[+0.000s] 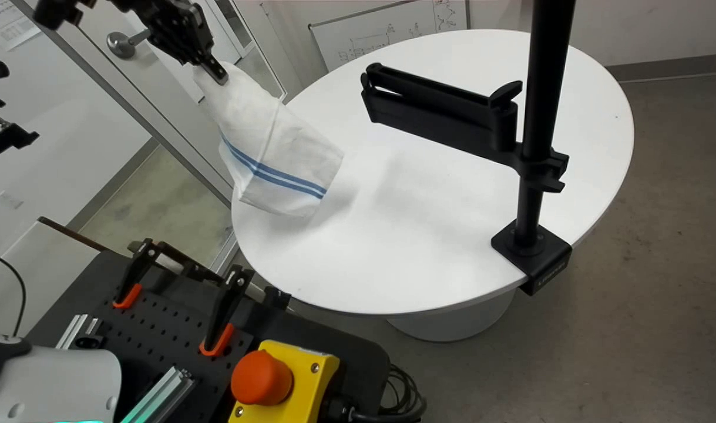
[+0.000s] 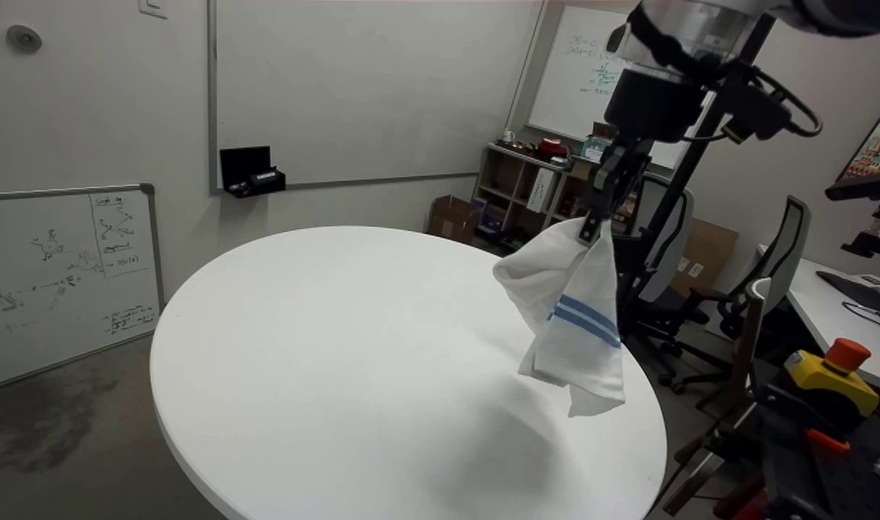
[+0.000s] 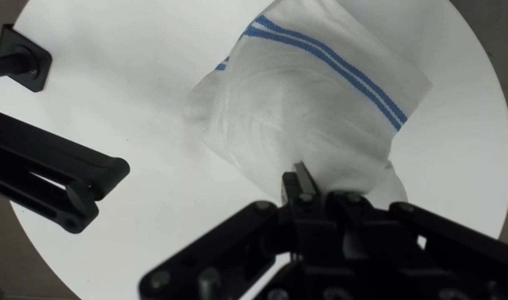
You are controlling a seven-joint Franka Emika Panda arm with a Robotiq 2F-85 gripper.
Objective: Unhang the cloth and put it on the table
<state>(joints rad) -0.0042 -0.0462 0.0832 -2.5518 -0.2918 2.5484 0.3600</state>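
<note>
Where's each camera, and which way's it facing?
In an exterior view: high, behind the yellow button box, looking down at the table; gripper upper left.
In an exterior view: beside the table, facing a whiteboard; arm and gripper upper right.
Wrist view: behind the gripper, looking down past its fingers at the cloth.
Both exterior views share table, cloth and gripper.

I've got the white cloth (image 3: 304, 112) pinched in my fingers (image 3: 306, 180), its paired blue stripes (image 3: 341, 66) curving over the round white bench (image 3: 153, 179); at the wrist view's left, a black hinged bracket (image 3: 62, 158) juts in.
</note>
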